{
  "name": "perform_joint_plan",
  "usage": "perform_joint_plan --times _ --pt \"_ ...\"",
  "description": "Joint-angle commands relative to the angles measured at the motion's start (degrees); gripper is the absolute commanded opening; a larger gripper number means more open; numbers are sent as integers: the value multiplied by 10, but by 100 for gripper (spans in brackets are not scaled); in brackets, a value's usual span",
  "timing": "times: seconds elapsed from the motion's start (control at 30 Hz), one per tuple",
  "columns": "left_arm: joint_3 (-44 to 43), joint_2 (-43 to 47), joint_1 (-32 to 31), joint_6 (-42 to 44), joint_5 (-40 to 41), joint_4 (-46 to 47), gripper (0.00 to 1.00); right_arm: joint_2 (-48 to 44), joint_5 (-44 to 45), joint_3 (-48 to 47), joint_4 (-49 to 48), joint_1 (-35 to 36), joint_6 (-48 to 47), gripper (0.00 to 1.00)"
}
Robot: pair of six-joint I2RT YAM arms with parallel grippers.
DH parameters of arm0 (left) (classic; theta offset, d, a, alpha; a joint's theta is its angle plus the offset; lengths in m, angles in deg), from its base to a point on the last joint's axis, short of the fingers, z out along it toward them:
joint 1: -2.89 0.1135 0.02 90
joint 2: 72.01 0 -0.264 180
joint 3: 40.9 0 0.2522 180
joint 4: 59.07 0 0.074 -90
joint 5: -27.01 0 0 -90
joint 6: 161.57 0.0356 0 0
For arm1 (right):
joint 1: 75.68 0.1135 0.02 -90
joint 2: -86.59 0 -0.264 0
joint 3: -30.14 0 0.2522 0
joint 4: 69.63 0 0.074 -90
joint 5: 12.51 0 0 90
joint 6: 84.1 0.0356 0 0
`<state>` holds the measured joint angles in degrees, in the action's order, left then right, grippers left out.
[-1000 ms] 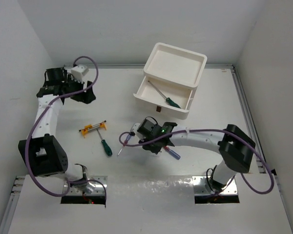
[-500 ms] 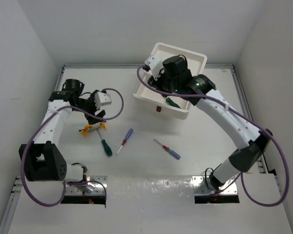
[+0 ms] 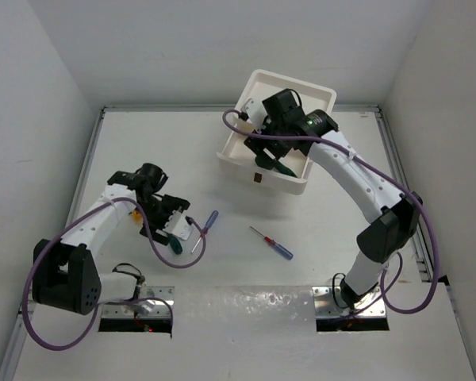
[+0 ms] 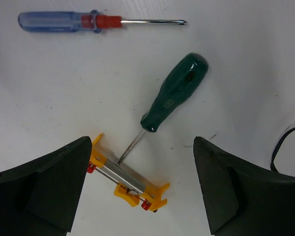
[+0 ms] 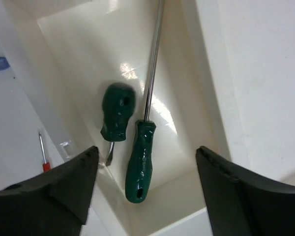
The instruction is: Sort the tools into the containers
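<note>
Jaws wide, the left gripper hangs over the green screwdriver left of the worktop's centre. Its shaft meets the yellow tool, so a grab could snag both.

The right gripper, jaws wide too, hovers above the open drawer by the far edge.

Count: two drawer screwdrivers, both green. On the worktop lie one green, two blue-and-red screwdrivers and one yellow tool.

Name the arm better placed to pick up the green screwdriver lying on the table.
Left. The left claw hovers open right above the green screwdriver. The right claw is across the table, open over the white drawer.
</note>
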<state>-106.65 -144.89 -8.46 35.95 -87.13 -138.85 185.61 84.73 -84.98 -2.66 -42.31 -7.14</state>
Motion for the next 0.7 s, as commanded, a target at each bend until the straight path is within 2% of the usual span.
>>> perform_joint_plan --times 0.0,0.13,0.27,0.43,0.53,0.67 --pt "13 17 -33 165 22 -6 82 -16 1 -34 4 3 6 81" --pt "17 1 -58 159 20 1 81 -42 8 -34 4 3 9 87" --pt "34 -25 -92 130 28 5 71 -83 17 4 -19 3 15 89" --pt "75 -58 -98 153 88 -3 62 -119 38 47 -24 3 15 90" --pt "90 -80 -101 152 107 17 62 -137 39 78 -34 3 25 90" --pt "94 -104 -104 99 96 90 58 -156 36 114 -47 3 35 90"
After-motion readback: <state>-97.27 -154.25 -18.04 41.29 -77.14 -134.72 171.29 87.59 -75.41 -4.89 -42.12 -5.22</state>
